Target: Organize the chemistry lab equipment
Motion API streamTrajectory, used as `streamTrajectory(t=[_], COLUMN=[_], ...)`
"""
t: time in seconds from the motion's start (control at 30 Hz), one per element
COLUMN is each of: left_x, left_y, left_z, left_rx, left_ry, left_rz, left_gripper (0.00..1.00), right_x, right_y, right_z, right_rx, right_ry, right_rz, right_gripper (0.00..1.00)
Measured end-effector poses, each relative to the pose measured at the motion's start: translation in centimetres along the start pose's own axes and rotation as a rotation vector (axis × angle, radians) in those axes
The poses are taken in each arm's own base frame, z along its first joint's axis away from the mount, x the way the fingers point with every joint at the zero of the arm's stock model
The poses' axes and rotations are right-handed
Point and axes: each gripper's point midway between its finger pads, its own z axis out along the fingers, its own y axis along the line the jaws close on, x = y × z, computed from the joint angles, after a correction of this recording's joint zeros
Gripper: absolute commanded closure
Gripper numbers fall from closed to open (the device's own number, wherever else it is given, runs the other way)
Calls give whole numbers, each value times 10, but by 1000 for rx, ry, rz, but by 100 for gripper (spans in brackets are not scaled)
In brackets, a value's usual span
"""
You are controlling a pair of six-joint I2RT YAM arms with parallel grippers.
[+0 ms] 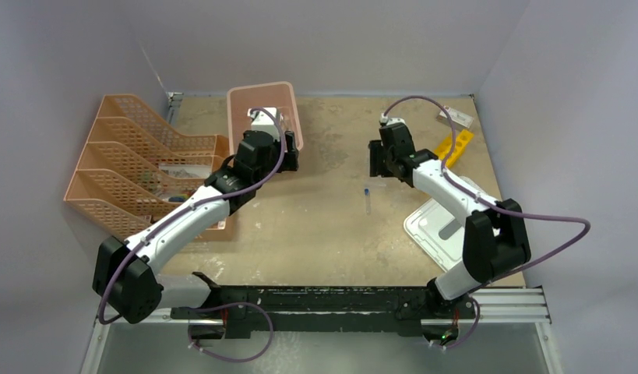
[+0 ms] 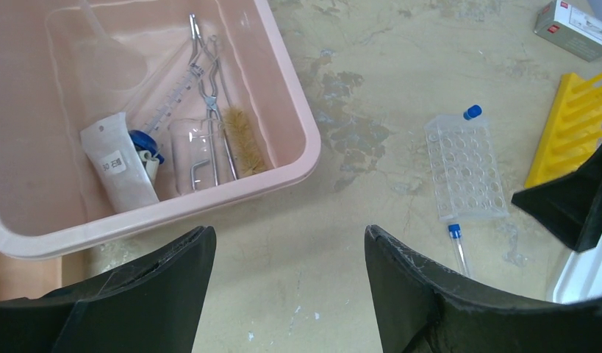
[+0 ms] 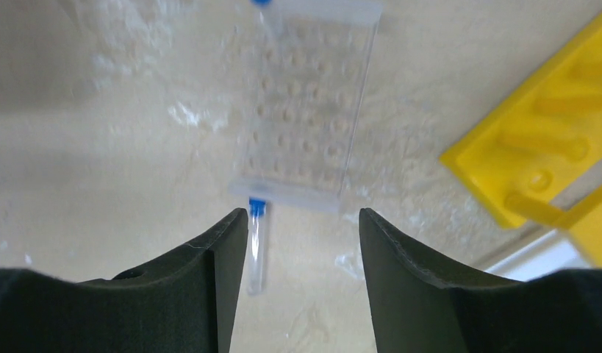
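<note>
Sitting in pink bin (image 2: 173, 207), tongs (image 2: 208, 92), brush (image 2: 243, 143), beaker (image 2: 190, 156)

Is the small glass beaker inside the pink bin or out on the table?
Inside. The beaker sits within the walls of the pink bin, on its floor, next to the brush and the tongs.

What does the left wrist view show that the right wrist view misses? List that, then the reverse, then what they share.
Left wrist only: the pink bin holding metal tongs, a wire brush and a small glass beaker; a small white box at the far edge; the left gripper, jaws open.
Right wrist only: the right gripper seen along its own open jaws.
Both: the clear rack, a blue-capped tube lying just off one end of it, and the yellow rack beside it.
</note>
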Motion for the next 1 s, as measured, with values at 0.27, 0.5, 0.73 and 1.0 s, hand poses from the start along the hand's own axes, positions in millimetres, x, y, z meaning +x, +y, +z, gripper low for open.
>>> streamTrajectory(t=[0.27, 0.5, 0.73, 1.0], left_x=[8, 13, 14, 11], left_y=[-5, -6, -6, -10], left_z=[4, 8, 10, 14], left_rx=[21, 21, 19, 27], left_ry=[26, 43, 47, 49], left_rz=[-13, -16, -19, -34], left_gripper=[27, 28, 28, 28], right_x=[67, 84, 96, 99], right_y=[24, 33, 36, 37], right_z=[0, 16, 36, 46], right_rx=[-59, -45, -30, -25], right_ry=[144, 184, 209, 207], right_rz=[12, 72, 87, 80], right_gripper=[54, 59, 61, 73])
